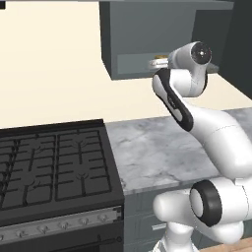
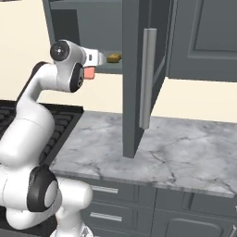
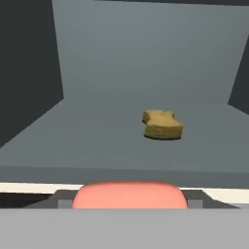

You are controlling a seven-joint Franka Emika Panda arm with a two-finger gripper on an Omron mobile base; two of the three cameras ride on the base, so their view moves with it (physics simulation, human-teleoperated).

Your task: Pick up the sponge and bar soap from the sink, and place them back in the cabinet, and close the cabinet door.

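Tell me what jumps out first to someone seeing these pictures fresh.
The white arm reaches up to the open wall cabinet, its gripper holding the pink bar soap just in front of the shelf edge. The yellow-brown sponge already lies on that shelf. The cabinet door stands swung wide open over the marble counter.

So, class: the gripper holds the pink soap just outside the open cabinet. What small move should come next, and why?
Probably a short lift up over the shelf edge. The bar soap sits in the gripper, short of the cabinet floor, while the sponge already lies inside, to the right, leaving bare shelf ahead.
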